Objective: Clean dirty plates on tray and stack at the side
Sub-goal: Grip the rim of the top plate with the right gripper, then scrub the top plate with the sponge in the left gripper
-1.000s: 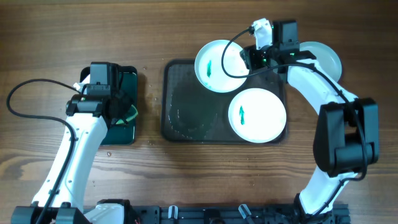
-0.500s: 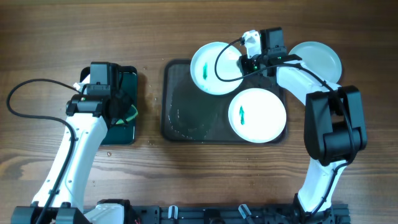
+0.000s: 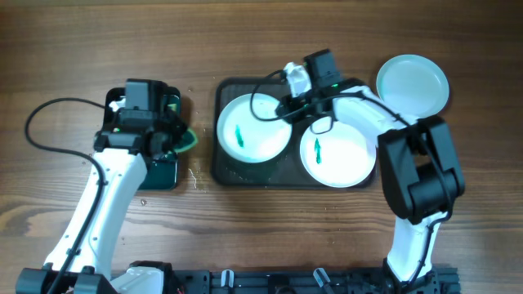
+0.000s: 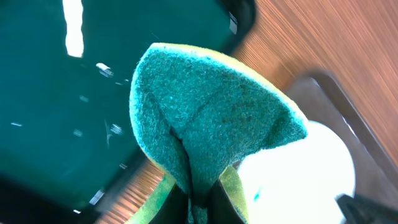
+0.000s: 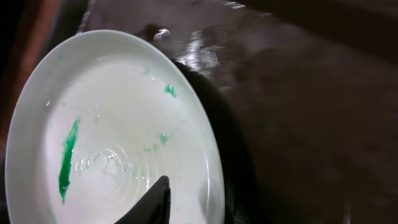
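Note:
The dark tray (image 3: pixel 225 159) holds two white plates. The left plate (image 3: pixel 253 126) carries a green smear (image 3: pixel 239 135), and so does the right plate (image 3: pixel 347 155). My right gripper (image 3: pixel 288 109) is partly open around the left plate's far right rim. In the right wrist view the rim sits between the fingertips (image 5: pixel 158 199) of that gripper (image 5: pixel 193 208), and the plate (image 5: pixel 112 124) tilts over the wet tray (image 5: pixel 298 93). A pale blue plate (image 3: pixel 413 84) lies on the table at the back right. My left gripper (image 3: pixel 174 137) is shut on a folded green sponge (image 4: pixel 211 112).
A small black tray with a glossy green inside (image 3: pixel 155 163) lies under the left gripper, also in the left wrist view (image 4: pixel 62 93). Water drops dot the wood between the two trays (image 3: pixel 194 175). The left arm's cable loops at the left (image 3: pixel 37 122).
My right gripper has dragged its plate from the tray's back edge down and left into the tray's left half. My left gripper has moved the sponge slightly rightward toward the big tray.

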`<state>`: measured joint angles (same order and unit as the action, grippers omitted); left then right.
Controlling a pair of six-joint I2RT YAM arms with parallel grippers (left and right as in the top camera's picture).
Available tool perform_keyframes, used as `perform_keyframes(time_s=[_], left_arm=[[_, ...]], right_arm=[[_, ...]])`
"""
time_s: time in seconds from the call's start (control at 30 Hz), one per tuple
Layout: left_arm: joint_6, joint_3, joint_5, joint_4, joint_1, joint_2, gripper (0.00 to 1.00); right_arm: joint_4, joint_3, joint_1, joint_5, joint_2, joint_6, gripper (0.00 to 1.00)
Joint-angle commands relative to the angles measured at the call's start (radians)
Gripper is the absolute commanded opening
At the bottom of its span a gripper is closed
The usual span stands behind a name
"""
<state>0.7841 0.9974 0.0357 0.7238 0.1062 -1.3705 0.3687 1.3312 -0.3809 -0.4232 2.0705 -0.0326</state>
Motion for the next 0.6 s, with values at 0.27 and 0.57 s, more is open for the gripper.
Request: perform_keyframes(time_s=[0.27,0.57], left_arm=[[0.046,-0.011,-0.036,-0.071,0.165,-0.024,0.04],[0.100,-0.016,-0.054,-0.315,0.336,-0.224,0.04]], right_arm=[[0.016,-0.003,-0.038,0.095,0.017,0.032,0.06],[0.053,-0.003,-0.038,0.095,0.017,-0.443,0.04]])
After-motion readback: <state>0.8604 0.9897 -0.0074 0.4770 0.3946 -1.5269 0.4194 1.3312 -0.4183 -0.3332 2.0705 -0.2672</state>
